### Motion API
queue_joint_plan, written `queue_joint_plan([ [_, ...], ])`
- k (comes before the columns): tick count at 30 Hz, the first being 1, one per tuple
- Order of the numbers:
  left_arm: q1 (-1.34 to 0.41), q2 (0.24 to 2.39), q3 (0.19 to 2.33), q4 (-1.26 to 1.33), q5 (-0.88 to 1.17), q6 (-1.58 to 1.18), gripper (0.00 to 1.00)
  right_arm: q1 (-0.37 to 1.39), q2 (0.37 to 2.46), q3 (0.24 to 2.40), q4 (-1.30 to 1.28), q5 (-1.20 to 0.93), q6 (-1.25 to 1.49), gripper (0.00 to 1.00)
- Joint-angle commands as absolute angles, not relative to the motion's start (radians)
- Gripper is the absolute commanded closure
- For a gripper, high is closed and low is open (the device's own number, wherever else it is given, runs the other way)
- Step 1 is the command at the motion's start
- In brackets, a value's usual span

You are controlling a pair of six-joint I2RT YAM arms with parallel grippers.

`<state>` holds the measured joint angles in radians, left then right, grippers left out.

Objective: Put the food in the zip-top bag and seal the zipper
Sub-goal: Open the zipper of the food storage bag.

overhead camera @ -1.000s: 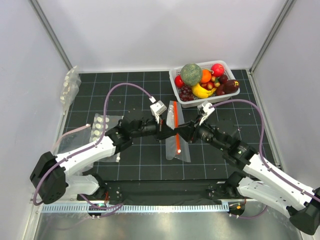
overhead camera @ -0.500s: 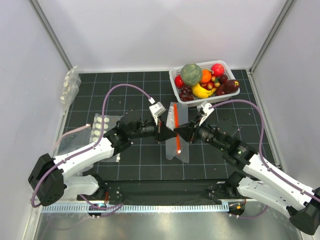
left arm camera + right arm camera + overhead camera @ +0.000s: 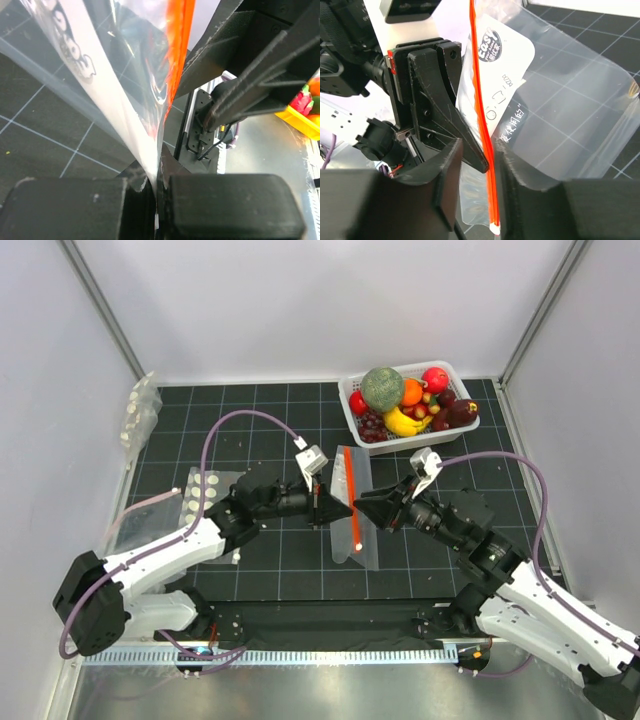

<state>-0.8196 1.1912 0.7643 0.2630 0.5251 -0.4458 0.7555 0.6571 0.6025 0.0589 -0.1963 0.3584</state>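
The zip-top bag is held up on edge at the middle of the mat, its red-orange zipper along the top. My left gripper is shut on the bag's clear plastic, pinched between the pads. My right gripper is open; in the right wrist view the zipper runs between its fingers, close against the right one. The food stays in the white basket: red balls and an orange ball.
A green melon ball, a banana and dark grapes share the basket at the back right. Clear bags of white discs lie at the left and by the left wall. White walls close in three sides.
My right arm has moved up slightly, its gripper fingers still on either side of the bag's zipper. The left gripper keeps its hold; the bag has shifted slightly.
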Motion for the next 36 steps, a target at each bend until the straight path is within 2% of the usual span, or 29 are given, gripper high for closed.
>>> queue_joint_plan([
  [1,-0.816,1.152,0.753,0.347,0.569,-0.472,1.0,0.756,0.621,0.598,0.124,-0.189,0.367,0.64],
  [6,-0.816,1.141,0.739,0.396,0.607,-0.498,1.0,0.755,0.624,0.6,0.129,-0.225,0.362,0.74],
  [13,-0.818,1.123,0.715,0.48,0.699,-0.54,1.0,0.755,0.609,0.591,0.161,-0.291,0.367,0.8],
  [23,-0.819,1.123,0.664,0.737,0.851,-0.655,1.0,0.756,0.565,0.549,0.285,-0.477,0.414,0.79],
  [36,-0.825,1.129,0.657,0.769,0.865,-0.658,1.0,0.756,0.483,0.528,0.336,-0.526,0.44,0.73],
])
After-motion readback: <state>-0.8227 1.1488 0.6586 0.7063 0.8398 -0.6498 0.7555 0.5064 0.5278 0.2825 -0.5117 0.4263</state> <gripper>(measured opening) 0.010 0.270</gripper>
